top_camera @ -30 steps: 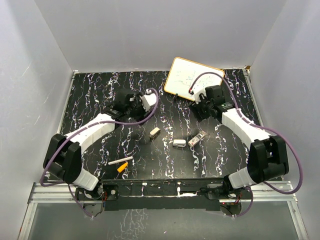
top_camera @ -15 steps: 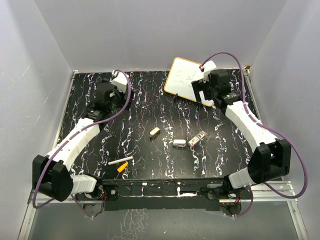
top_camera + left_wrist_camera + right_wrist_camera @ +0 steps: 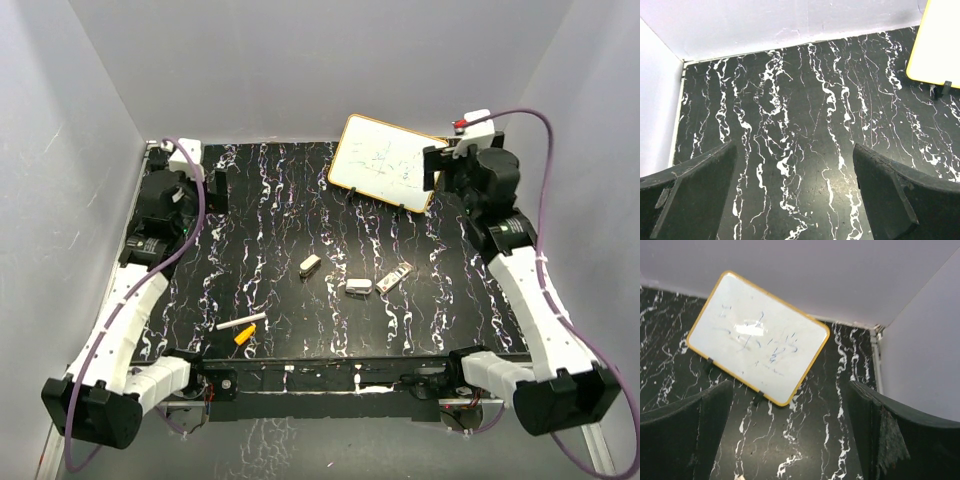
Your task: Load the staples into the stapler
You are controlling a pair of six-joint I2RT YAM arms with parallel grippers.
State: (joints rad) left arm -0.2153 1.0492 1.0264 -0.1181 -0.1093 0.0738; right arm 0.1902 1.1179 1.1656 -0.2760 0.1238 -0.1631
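A: Where's the stapler (image 3: 394, 278)?
B: Middle of the table (image 3: 270, 210); only the top view shows it.
A: Grippers?
B: The left gripper (image 3: 795, 197) at ten o'clock, the right gripper (image 3: 790, 437) at two, by the walls (image 3: 60, 150), both spread wide

Black marbled table (image 3: 300, 200): whiteboard (image 3: 385, 162), white stick (image 3: 241, 323), orange piece (image 3: 244, 335), seemingly stapler (image 3: 394, 278).

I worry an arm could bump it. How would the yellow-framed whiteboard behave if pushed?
The whiteboard probably tips or slides easily: it leans on only two small black feet. It looks thin and flat, so likely light yet stiff. Its glossy face shows glare, so a grip may slip.
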